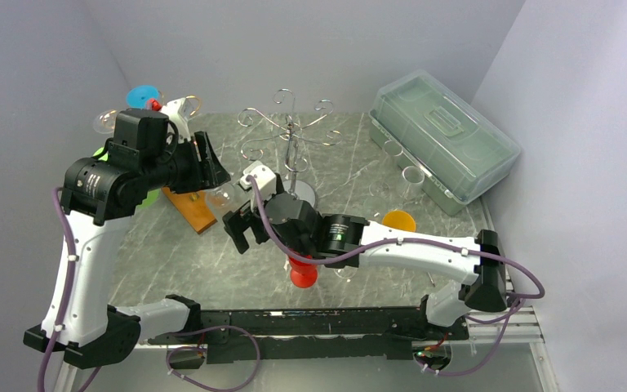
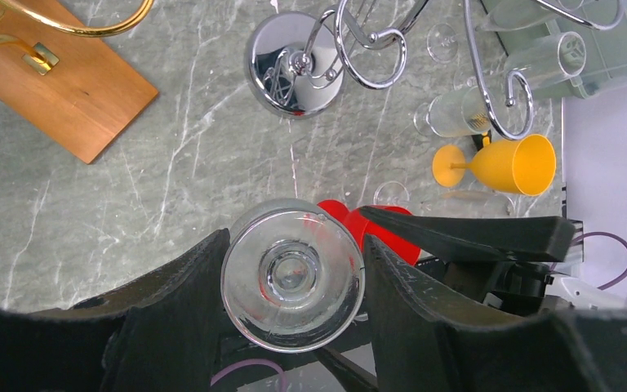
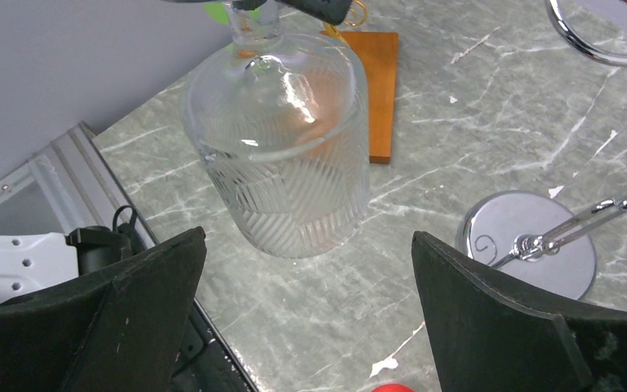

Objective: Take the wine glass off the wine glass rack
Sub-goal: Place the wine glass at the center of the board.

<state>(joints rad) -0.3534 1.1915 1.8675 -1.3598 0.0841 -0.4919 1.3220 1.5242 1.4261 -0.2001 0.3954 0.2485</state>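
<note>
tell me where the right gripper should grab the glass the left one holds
Across the ribbed bowl at its widest band, coming in level from the side. The wine glass hangs mouth down, stem end taken by the left gripper, so only the bowl is free, in line with the right gripper's open fingers.

No writing, label, brand mark, number or sign can be read on anything in any of the three views.
</note>
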